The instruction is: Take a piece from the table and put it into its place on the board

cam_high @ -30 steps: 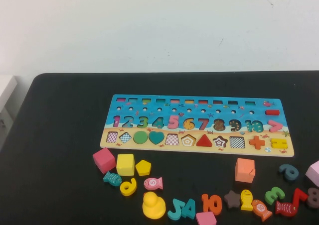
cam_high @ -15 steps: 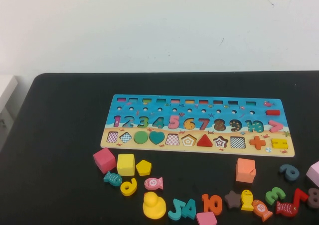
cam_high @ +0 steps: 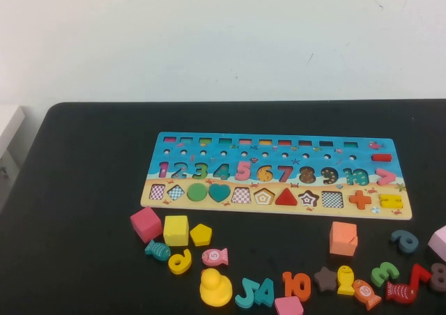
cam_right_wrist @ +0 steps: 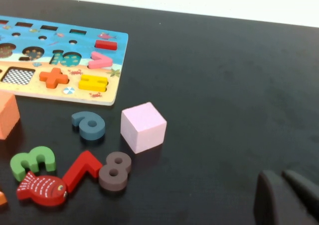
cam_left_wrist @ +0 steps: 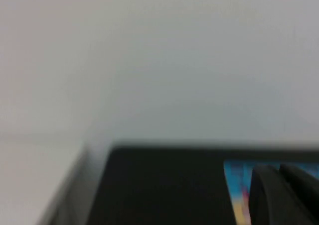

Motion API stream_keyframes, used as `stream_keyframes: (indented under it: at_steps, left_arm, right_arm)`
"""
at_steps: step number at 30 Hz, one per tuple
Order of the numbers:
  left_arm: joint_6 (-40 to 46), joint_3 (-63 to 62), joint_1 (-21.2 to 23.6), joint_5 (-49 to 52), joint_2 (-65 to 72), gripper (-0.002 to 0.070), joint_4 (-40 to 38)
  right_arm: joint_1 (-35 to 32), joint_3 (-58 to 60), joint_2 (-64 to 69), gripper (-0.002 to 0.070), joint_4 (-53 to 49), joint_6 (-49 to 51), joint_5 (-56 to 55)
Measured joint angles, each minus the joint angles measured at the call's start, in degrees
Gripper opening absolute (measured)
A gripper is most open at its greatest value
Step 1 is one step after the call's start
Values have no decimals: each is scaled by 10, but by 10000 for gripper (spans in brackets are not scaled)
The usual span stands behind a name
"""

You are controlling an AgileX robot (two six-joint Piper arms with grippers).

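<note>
The yellow pentagon piece (cam_high: 201,234) lies flat on the black table (cam_high: 83,189), just in front of the board's left end, beside a yellow cube (cam_high: 175,230). The long board (cam_high: 275,148) lies across the middle of the table; its pentagon recess (cam_high: 263,196) is in the sandy row. The board also shows in the right wrist view (cam_right_wrist: 84,41) and as a strip in the left wrist view (cam_left_wrist: 234,180). Neither arm shows in the high view. My left gripper (cam_left_wrist: 284,195) is shut and empty, off the board's left end. My right gripper (cam_right_wrist: 286,195) is shut and empty over bare table at the right.
Loose pieces lie along the table's front: a pink cube (cam_high: 145,224), yellow duck (cam_high: 214,287), yellow pentagon (cam_high: 288,306), orange block (cam_high: 342,237), numbers and fish. A pale pink cube (cam_right_wrist: 143,127) and numbers 6, 7, 8 lie near my right gripper.
</note>
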Motion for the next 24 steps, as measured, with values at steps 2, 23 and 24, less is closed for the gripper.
stream_keyframes:
  at_steps: [2,23,24]
  left_arm:
    - [0,-53,0,98,54,-1,0]
    - [304,-265,-36,219,606,-1,-392]
    - [311,-275,-52,214,626,-1,-395]
  right_arm:
    - [0,0,0,18,0,0,0]
    - [0,0,0,18,0,0,0]
    - [0,0,0,19,0,0,0]
